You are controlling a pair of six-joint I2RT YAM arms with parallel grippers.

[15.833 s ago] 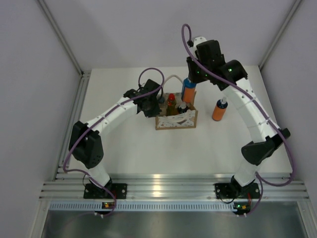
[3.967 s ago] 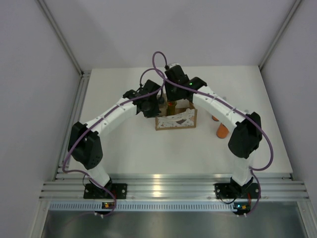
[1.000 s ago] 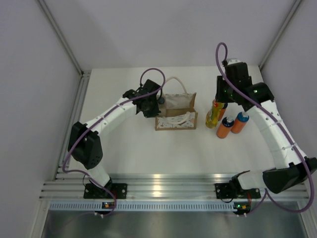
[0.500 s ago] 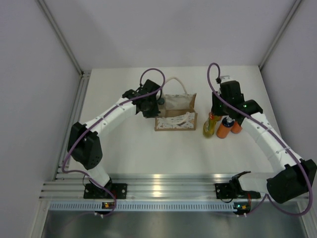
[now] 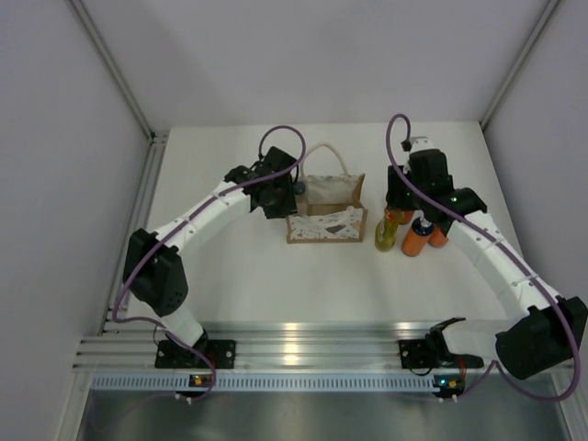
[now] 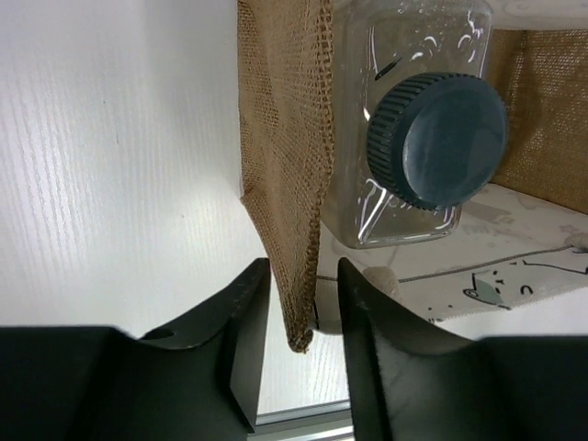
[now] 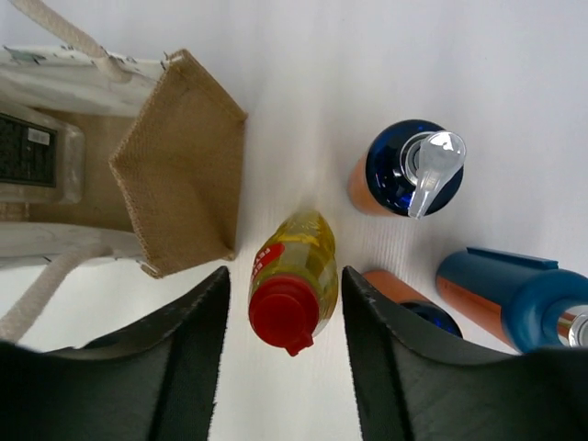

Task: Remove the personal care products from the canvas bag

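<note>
Standing upright in the canvas bag (image 5: 326, 225), clear bottle (image 6: 423, 138) sat beside left gripper (image 6: 303, 271), open astride bag wall; right gripper (image 7: 285, 276), fingers apart astride yellow-green bottle (image 7: 299, 253), hung well to frame right.

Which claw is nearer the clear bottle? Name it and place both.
Left. The left claw is open astride the canvas bag's wall right beside the clear bottle; the right claw straddles the yellow-green bottle standing outside the bag.
</note>
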